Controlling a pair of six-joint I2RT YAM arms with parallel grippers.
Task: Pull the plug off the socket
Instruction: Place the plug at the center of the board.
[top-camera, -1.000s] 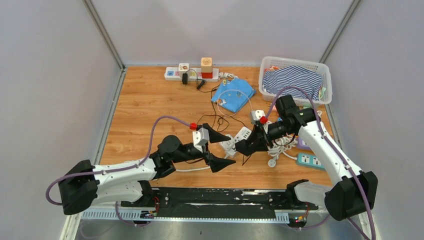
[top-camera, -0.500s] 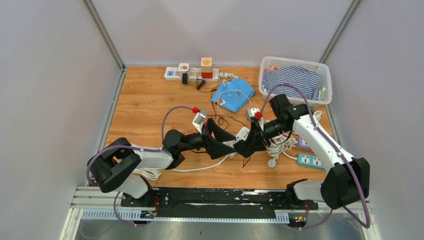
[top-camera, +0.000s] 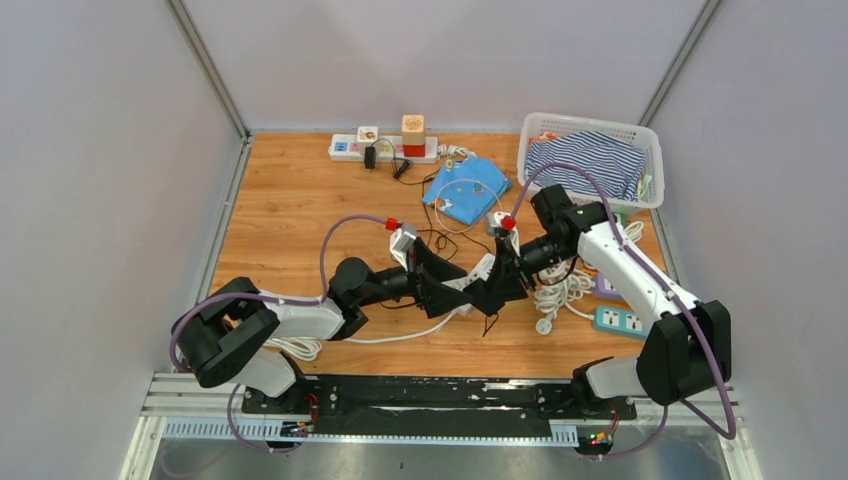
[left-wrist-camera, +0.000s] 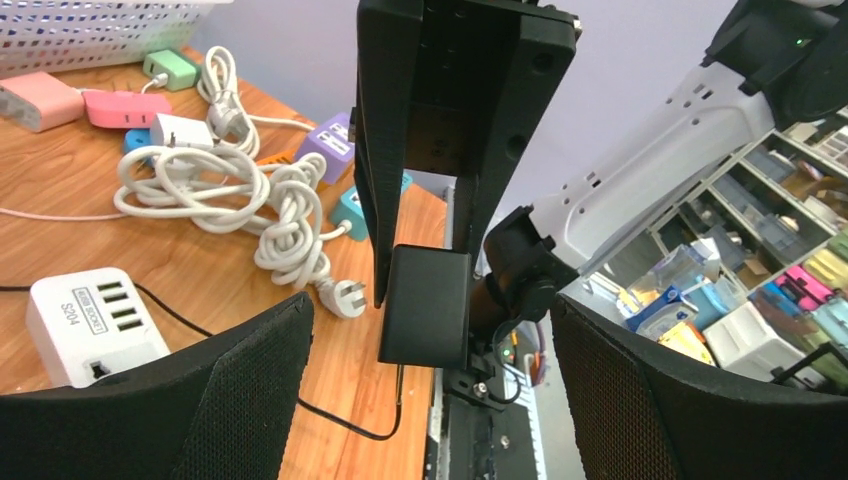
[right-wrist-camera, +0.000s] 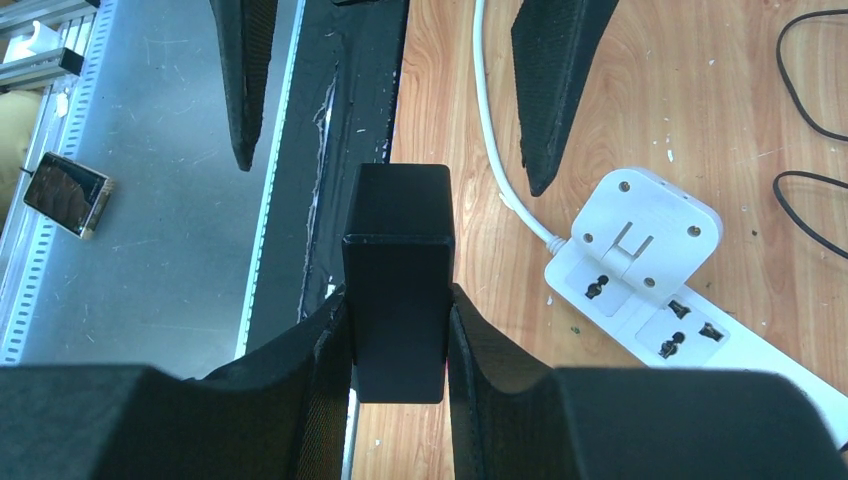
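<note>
My right gripper (right-wrist-camera: 398, 305) is shut on a black block-shaped plug (right-wrist-camera: 398, 270) and holds it above the table, apart from the white power strip (right-wrist-camera: 640, 290). The strip's sockets that show are empty. In the top view the right gripper (top-camera: 497, 293) hangs just right of the strip (top-camera: 482, 268). My left gripper (top-camera: 443, 285) is open, beside the strip's left end. In the left wrist view its fingers (left-wrist-camera: 240, 400) stand wide apart, facing the plug (left-wrist-camera: 425, 305) held in the right gripper.
A coiled white cable (top-camera: 560, 290) with a loose plug, a teal strip (top-camera: 620, 320) and a purple one (top-camera: 607, 288) lie at the right. The white power strip's USB end (left-wrist-camera: 90, 325) lies near. Basket with striped cloth (top-camera: 590, 160), blue cloth (top-camera: 465, 185), back strip (top-camera: 385, 148).
My left arm has reached forward and right to the white strip, its gripper staying open. My right gripper has barely moved, still shut on the black plug.
</note>
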